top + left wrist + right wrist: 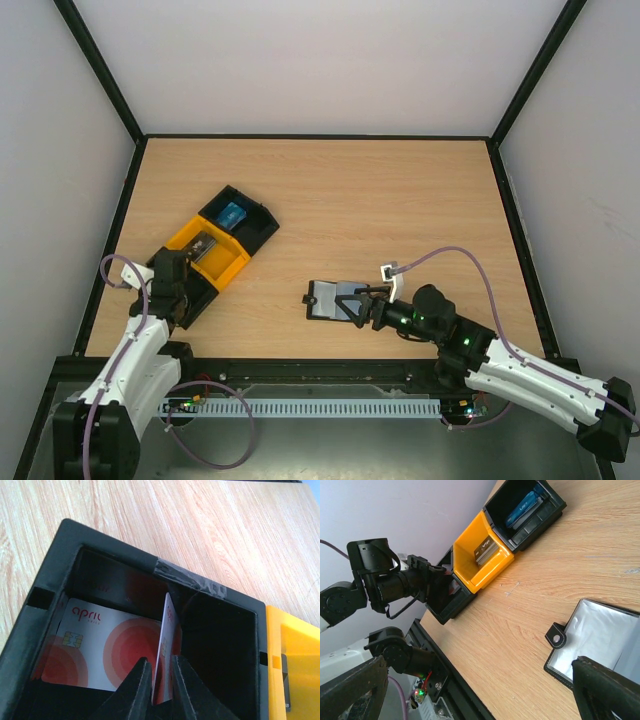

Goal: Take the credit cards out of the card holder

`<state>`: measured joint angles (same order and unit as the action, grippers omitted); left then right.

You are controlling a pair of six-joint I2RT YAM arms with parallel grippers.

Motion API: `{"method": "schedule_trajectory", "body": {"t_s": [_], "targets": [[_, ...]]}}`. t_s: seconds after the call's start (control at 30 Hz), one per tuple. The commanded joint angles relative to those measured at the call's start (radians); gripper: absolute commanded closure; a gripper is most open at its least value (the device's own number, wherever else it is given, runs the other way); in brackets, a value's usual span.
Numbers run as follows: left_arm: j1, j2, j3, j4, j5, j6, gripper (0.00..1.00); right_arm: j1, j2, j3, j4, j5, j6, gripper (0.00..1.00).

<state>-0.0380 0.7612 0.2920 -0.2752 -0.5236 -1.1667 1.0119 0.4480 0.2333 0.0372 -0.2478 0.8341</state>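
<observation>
The card holder (330, 300) lies open on the table, its grey-blue inner panel facing up; it also shows in the right wrist view (600, 630). My right gripper (358, 303) is open over its right part, one finger (605, 690) above the panel. My left gripper (161, 660) is inside the near black tray (125, 555), just opened around a red and white card (167, 625) standing on edge. A second red and white card (100, 640) lies flat in that tray. A blue card (232, 213) lies in the far black tray.
The three joined trays, black, orange (212, 250) and black, sit at the left of the table. The orange tray holds a dark card (485, 552). The holder's snap tab (556, 636) sticks out to its left. A dark rail runs along the near table edge (300, 370).
</observation>
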Motion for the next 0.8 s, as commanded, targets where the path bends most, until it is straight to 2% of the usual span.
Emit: {"method": "schedule_trajectory", "body": {"t_s": [0.0, 0.17, 0.77], "targets": [[0.012, 0.015, -0.007, -0.036, -0.042, -0.021, 0.85, 0.001, 0.000, 0.026, -0.019, 0.026, -0.016, 0.02], [0.018, 0.033, 0.008, -0.054, -0.050, -0.030, 0.84, 0.001, -0.004, 0.023, -0.030, 0.035, -0.009, 0.02], [0.020, 0.015, 0.041, -0.108, -0.076, -0.060, 0.66, 0.001, -0.060, 0.013, -0.051, 0.062, 0.020, 0.02]]}}
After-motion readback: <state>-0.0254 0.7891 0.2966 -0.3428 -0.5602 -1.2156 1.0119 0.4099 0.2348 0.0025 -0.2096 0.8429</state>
